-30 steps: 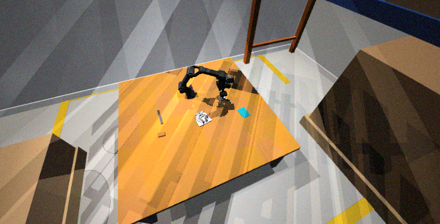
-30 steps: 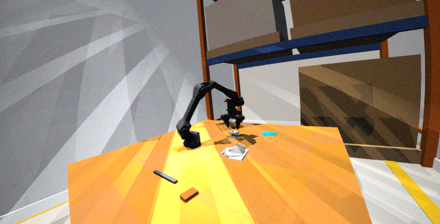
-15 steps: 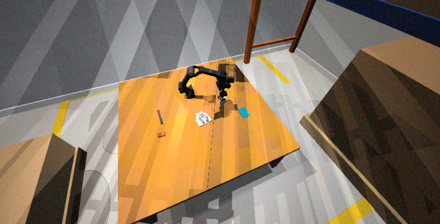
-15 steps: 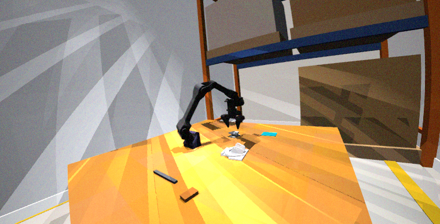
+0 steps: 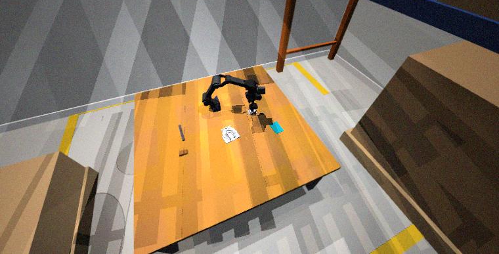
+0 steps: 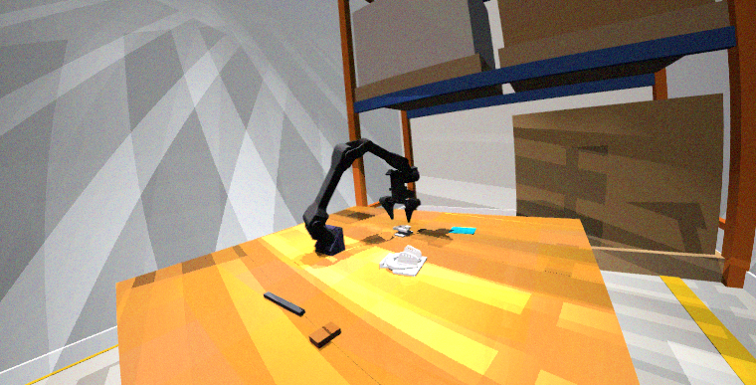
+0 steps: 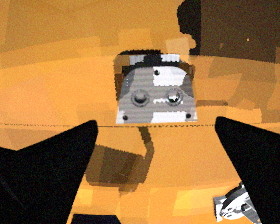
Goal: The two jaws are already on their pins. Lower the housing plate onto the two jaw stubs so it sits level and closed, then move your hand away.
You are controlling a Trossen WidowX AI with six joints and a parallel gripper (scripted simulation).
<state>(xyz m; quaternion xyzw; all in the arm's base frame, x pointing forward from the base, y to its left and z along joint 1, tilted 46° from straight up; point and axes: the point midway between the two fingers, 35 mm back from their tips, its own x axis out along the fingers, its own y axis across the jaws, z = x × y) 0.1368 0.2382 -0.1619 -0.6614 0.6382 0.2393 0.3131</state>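
Observation:
The housing plate [image 5: 252,112] [image 6: 403,229] [image 7: 157,90] is a small grey-and-white plate with a rounded far edge, two round bosses and small dark holes. It lies low over the table below my gripper [image 6: 400,221] [image 7: 157,121], apart from the jaw assembly. The gripper is open and empty, its fingertips above the plate; in the wrist view the plate shows just beyond the gap between them. The white jaw assembly [image 5: 227,139] [image 6: 404,271] [image 7: 218,207] lies on the table, with raised curved parts. A finger partly hides it in the wrist view; its pins and stubs are too small to tell.
A cyan square [image 5: 276,127] [image 6: 463,230] lies on the table [image 5: 209,189] [image 6: 475,318] beyond the housing plate. A dark bar [image 5: 181,132] [image 6: 283,302] and a small brown block [image 5: 183,152] [image 6: 324,333] lie on the other side of the jaw assembly. Shelving and large boxes stand off the table.

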